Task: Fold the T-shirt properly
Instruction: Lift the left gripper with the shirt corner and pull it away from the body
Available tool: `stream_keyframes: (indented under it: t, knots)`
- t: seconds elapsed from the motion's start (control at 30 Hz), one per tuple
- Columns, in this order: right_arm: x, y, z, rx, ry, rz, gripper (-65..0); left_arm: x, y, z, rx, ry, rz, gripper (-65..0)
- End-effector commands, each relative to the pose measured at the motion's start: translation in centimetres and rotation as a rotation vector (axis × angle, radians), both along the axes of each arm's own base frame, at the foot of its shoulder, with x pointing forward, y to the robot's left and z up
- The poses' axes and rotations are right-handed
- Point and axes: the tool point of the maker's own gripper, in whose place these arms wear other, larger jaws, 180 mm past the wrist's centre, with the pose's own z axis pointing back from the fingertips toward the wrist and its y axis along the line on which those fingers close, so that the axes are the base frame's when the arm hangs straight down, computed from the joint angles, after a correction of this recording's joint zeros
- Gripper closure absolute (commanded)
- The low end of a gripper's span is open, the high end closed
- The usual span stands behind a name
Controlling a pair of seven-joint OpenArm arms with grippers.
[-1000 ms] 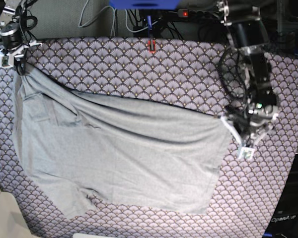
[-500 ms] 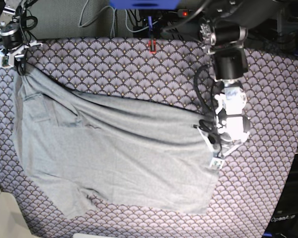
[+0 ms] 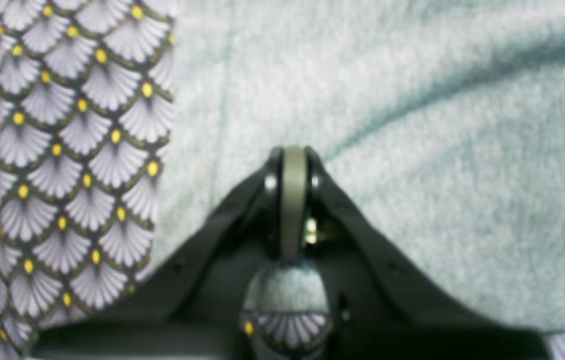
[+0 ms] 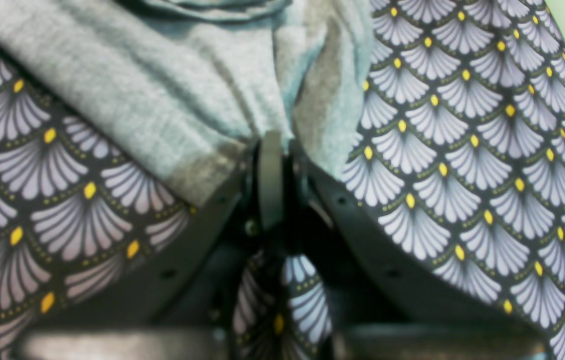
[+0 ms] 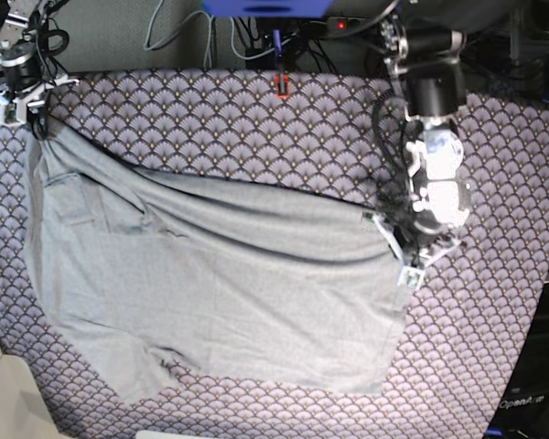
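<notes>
The left gripper (image 5: 404, 249), jaws pressed together, sits over the edge of the large light grey T-shirt (image 5: 220, 283) of soft heathered knit; whether it pinches fabric I cannot tell. The right gripper (image 5: 18, 96) clamps a bunched fold at the far corner. The shirt lies rumpled across the purple fan-scale patterned cloth (image 5: 284, 128).

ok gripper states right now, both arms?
Left gripper: shut, tips over the T-shirt; a grasp cannot be told.
Right gripper: shut on the T-shirt.
</notes>
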Motion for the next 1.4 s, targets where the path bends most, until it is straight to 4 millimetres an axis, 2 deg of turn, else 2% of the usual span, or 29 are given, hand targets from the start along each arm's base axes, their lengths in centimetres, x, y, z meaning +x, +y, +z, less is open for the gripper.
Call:
stream_keyframes:
  t: [0.0, 0.13, 0.27, 0.43, 0.6, 0.67, 0.83, 0.9, 1.3, 1.37]
  knots:
    - [-1.2, -0.3, -1.3, -0.025, 0.102, 0.019, -2.5, -14.3, 4.1, -7.8, 0.218, 0.646, 0.038, 0.0]
    - [-1.2, -0.3, -1.3, -0.025, 0.102, 0.019, -2.5, -18.7, 4.1, -9.4, 0.219, 0.738, 0.034, 0.0]
    - [-0.7, -0.3, -1.1, -0.025, 0.089, 0.019, -2.5, -22.1, 4.1, -10.3, 0.221, 0.801, 0.029, 0.0]
    - [-0.6, -0.3, -1.1, -0.025, 0.086, 0.019, -2.5, -25.2, 4.4, -10.7, 0.233, 0.842, 0.026, 0.0]
    - [-0.6, -0.3, -1.1, -0.025, 0.086, 0.019, -2.5, -27.0, 4.9, -9.5, 0.26, 0.823, 0.01, 0.0]
    - [-0.6, -0.2, -1.1, -0.023, 0.087, 0.02, -2.5, -27.0, 5.2, -8.8, 0.263, 0.811, -0.014, 0.0]
    - [-0.6, 0.1, -1.2, -0.016, 0.086, 0.019, -2.5, -26.5, 7.4, -7.1, 0.237, 0.761, 0.059, 0.0]
    - [-0.6, 0.1, -1.2, -0.016, 0.086, 0.019, -2.5, -25.1, 7.7, -6.8, 0.227, 0.74, 0.077, 0.0]
    - [-0.7, 0.4, -1.5, -0.006, 0.088, 0.016, -2.9, -24.2, 9.0, -6.2, 0.142, 0.68, 0.241, 0.0]
    - [-0.7, 0.5, -1.6, -0.001, 0.086, 0.012, -2.9, -23.2, 9.1, -5.9, 0.139, 0.626, 0.237, 0.0]
